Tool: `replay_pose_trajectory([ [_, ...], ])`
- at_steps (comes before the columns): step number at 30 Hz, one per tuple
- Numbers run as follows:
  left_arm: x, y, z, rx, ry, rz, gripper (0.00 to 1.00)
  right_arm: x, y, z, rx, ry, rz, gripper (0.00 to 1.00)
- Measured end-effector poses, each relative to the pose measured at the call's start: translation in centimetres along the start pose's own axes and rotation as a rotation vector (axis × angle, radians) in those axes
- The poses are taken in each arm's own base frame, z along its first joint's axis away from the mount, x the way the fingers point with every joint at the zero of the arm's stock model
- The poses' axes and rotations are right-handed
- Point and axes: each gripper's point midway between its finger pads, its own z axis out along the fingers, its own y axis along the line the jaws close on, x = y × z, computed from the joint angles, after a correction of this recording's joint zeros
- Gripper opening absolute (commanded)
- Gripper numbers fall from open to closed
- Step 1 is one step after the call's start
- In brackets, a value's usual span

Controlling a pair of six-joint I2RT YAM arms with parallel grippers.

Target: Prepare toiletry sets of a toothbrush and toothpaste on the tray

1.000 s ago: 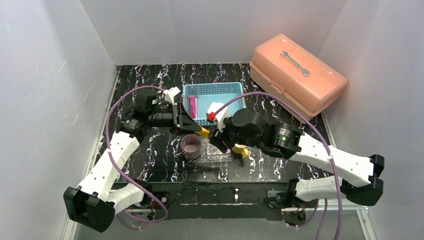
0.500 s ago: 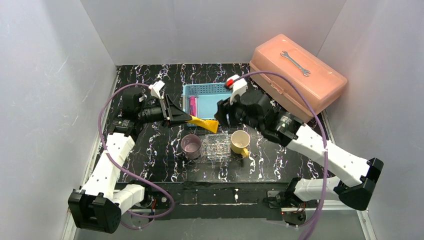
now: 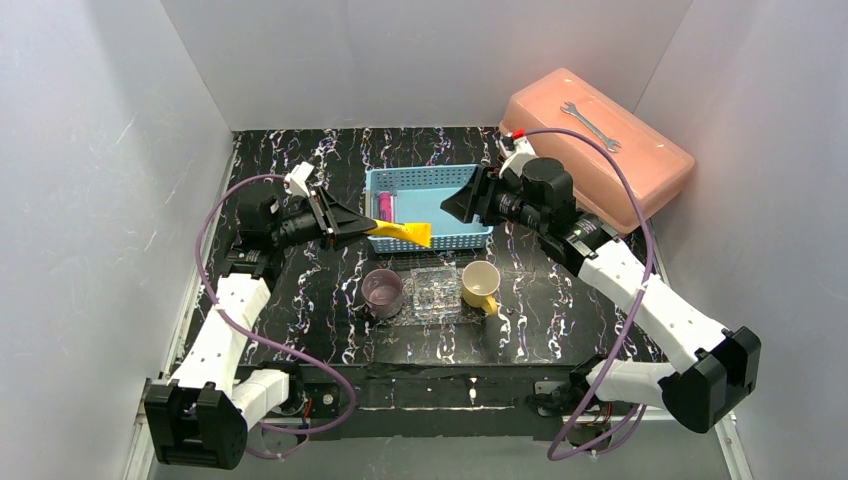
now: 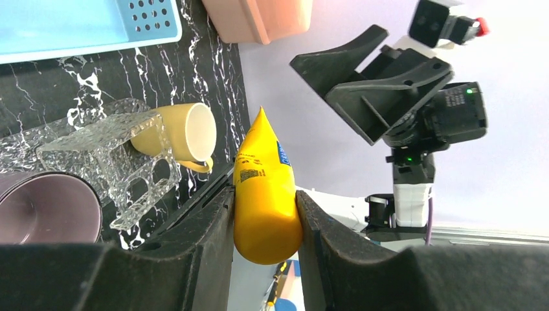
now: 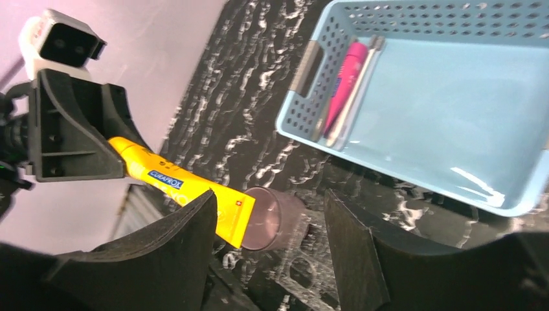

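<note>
1. L claw (image 3: pixel 362 228) pinches yellow plastic toothpaste tube (image 3: pixel 405 234), airborne at front-left corner of light-blue mesh basket (image 3: pixel 430 178).
2. R claw (image 5: pixel 268 201) spread, empty, above basket's right rim.
3. Risk: tube slips, or clips purple cup (image 3: pixel 383 291) beside clear glittery tray (image 3: pixel 436 292), front of basket.

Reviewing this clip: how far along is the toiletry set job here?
Done: no tube or brush shows on the clear tray. In hand: the left gripper is clamped on the yellow tube. Left: the pink tube and toothbrushes lie in the blue basket, the open right gripper facing it.
</note>
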Motion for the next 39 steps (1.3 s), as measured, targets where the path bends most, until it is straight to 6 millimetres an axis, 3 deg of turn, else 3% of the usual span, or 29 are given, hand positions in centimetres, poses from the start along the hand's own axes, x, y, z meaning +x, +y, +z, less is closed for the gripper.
replay_pose_trajectory([
  [12,-1.2,-1.8,-0.1,0.026,-0.059,-0.013,0.00,1.9,1.6,0.8,-0.224,0.014,0.256,0.71],
  [19,-2.2,-4.0,-0.2,0.111,-0.093,-0.036,0.00,1.2,3.6,0.3,-0.362,-0.022,0.310,0.72],
  [27,-2.5,-5.0,-0.2,0.164,-0.103,-0.082,0.00,-0.9,6.4,-0.7,-0.512,-0.072,0.326,0.70],
  [39,-2.7,-6.6,-0.6,0.243,-0.113,-0.104,0.00,-1.2,7.4,-0.4,-0.599,-0.055,0.375,0.63],
])
